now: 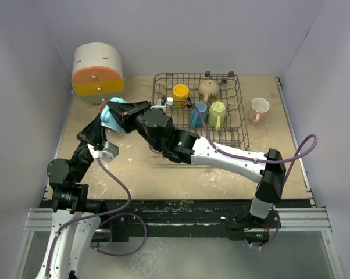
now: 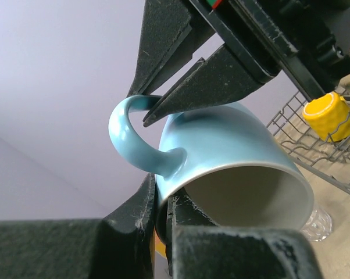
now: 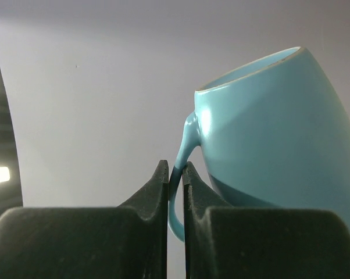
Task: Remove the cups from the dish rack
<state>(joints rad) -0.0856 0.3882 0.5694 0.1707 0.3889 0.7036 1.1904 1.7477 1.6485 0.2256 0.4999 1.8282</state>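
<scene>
Pressed together in the right gripper point(image 3: 175, 167): jaws pinching the thin loop handle point(image 3: 175, 195) of a glossy light-blue ceramic mug point(image 3: 268, 128), with the body just right of the tips in the wrist view. Closed too in the left gripper point(image 2: 161, 199): jaws nipping the mug's wall at the rim, just below the handle root, mouth tipped sideways. Judged stiff, smooth-glazed and slippery, fairly light, breakable if dropped; handle narrow and prone to pivot, so the wall-and-rim pinch probably the steadier hold. Held off the pale counter point(image 1: 163, 168), left of the dark grey wire dish rack point(image 1: 242, 125), near the rounded white, orange and yellow drawer box point(image 1: 97, 72). Inside the rack: a yellow cup point(image 1: 180, 92), a tan cup point(image 1: 208, 88), a second blue mug point(image 1: 198, 113), a yellow-green mug point(image 1: 217, 113).
</scene>
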